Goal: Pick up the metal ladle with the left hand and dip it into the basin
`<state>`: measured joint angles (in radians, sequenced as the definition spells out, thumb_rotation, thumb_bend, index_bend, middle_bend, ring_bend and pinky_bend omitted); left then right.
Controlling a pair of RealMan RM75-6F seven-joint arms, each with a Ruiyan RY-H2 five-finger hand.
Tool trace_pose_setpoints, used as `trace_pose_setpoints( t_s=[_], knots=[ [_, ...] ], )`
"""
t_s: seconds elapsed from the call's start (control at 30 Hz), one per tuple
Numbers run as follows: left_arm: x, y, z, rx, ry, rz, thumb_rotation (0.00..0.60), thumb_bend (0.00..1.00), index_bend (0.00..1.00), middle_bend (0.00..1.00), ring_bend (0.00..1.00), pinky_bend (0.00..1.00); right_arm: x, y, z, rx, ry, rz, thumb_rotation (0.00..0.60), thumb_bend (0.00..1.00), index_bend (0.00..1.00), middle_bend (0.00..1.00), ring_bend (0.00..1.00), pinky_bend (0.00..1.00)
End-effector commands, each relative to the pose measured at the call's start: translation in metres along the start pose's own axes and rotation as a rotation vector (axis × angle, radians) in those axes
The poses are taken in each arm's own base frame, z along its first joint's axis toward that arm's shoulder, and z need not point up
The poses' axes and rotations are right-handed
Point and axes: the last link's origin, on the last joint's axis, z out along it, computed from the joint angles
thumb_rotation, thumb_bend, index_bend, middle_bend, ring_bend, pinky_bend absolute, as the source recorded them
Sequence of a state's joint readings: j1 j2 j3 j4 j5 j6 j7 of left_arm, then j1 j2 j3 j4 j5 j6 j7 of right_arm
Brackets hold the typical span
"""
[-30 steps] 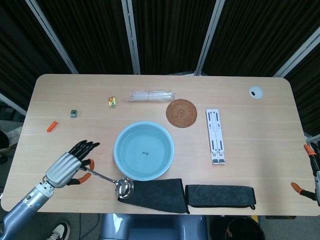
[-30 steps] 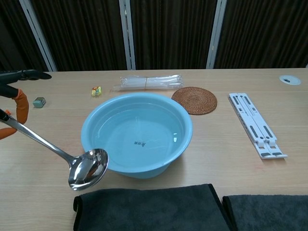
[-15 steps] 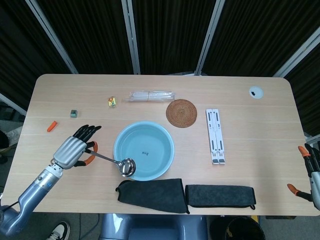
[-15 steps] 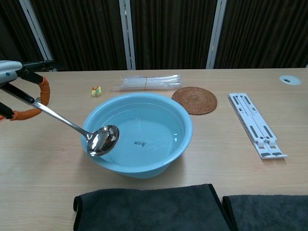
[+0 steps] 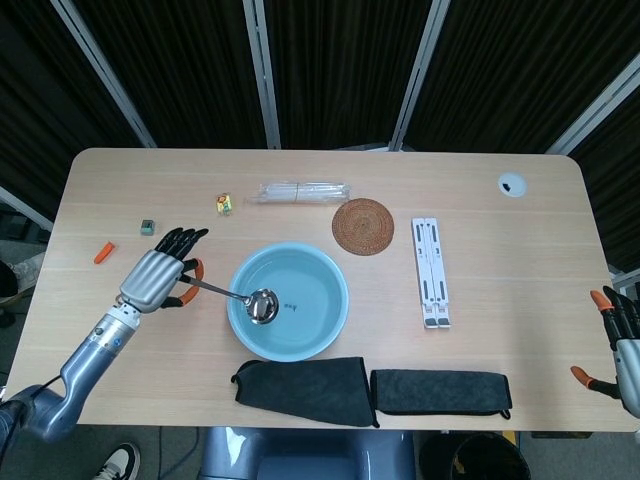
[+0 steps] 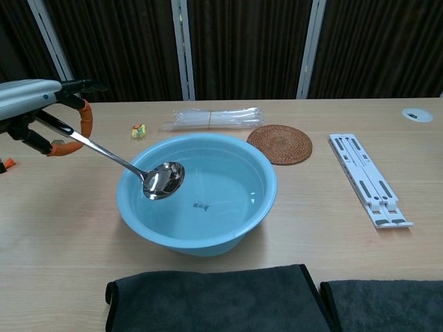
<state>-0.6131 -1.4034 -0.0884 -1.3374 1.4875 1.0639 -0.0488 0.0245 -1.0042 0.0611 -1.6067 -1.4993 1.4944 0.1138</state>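
Note:
My left hand (image 5: 160, 279) (image 6: 36, 107) grips the handle of the metal ladle (image 5: 238, 299) (image 6: 122, 162) left of the light blue basin (image 5: 330, 318) (image 6: 259, 200). The ladle slopes down to the right, and its shiny bowl (image 6: 164, 180) hangs over the left part of the basin, above the water. Whether the bowl touches the water I cannot tell. My right hand (image 5: 622, 345) shows only at the right edge of the head view, off the table, with its fingers apart and nothing in it.
Two dark cloths (image 5: 308, 387) (image 5: 441, 390) lie along the front edge. Behind the basin are a clear plastic packet (image 5: 303, 191) and a woven coaster (image 5: 363, 226), and to its right is a white folding stand (image 5: 431, 272). Small items (image 5: 225, 204) (image 5: 147, 227) (image 5: 103, 252) dot the left.
My left hand has carried the ladle toward the back of the table. Its bowl went from beside the cloth to over the basin.

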Motion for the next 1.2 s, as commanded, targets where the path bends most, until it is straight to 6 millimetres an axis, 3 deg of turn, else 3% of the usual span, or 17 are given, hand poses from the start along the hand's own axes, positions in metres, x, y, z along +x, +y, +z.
trace_pose_setpoints(
  t_s=[0.03, 0.23, 0.57, 1.2],
  knots=[
    [-0.008, 0.006, 0.025, 0.011, -0.003, 0.014, 0.600, 0.50, 0.69, 0.00, 0.00, 0.00, 0.002, 0.001, 0.002, 0.007, 0.005, 0.010, 0.600, 0.00, 0.00, 0.00, 0.00, 0.00],
    [-0.018, 0.018, 0.052, 0.002, 0.003, 0.013, 0.600, 0.50, 0.69, 0.00, 0.00, 0.00, 0.000, 0.005, 0.007, -0.002, -0.017, 0.018, 0.600, 0.00, 0.00, 0.00, 0.00, 0.00],
    [-0.029, 0.043, 0.073, -0.051, 0.005, 0.022, 0.600, 0.50, 0.69, 0.00, 0.00, 0.00, 0.001, 0.010, 0.012, -0.013, -0.039, 0.033, 0.600, 0.00, 0.00, 0.00, 0.00, 0.00],
    [-0.044, 0.071, 0.088, -0.096, -0.014, 0.080, 0.600, 0.50, 0.69, 0.00, 0.00, 0.00, 0.011, 0.016, 0.006, -0.001, -0.019, 0.069, 0.600, 0.00, 0.00, 0.00, 0.00, 0.00]
  ],
)
